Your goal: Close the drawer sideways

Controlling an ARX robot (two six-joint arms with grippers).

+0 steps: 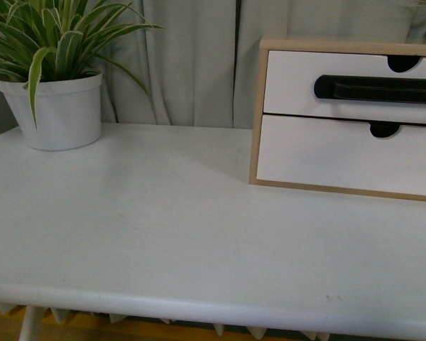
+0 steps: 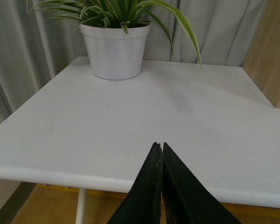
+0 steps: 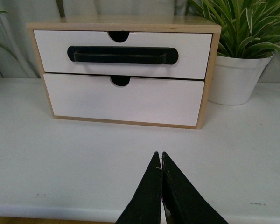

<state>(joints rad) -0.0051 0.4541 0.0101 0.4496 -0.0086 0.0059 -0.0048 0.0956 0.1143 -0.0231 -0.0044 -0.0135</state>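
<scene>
The drawer (image 1: pixel 298 89) is the upper white front with a long black bar handle (image 1: pixel 376 89) and a semicircular top notch, in a light-wood case (image 1: pixel 258 106) at the table's right. It appears flush with the case in the right wrist view (image 3: pixel 191 53); its handle (image 3: pixel 121 55) shows there too. Below it sits a white drawer front with only a notch (image 1: pixel 326 156). Neither gripper shows in the front view. My left gripper (image 2: pixel 158 145) is shut and empty over the table's front edge. My right gripper (image 3: pixel 159 154) is shut and empty, in front of the case, apart from it.
A white pot with a striped green plant (image 1: pixel 57 106) stands at the table's back left; it also shows in the left wrist view (image 2: pixel 115 49). Grey curtains hang behind. The white table (image 1: pixel 142 227) has a rounded front edge.
</scene>
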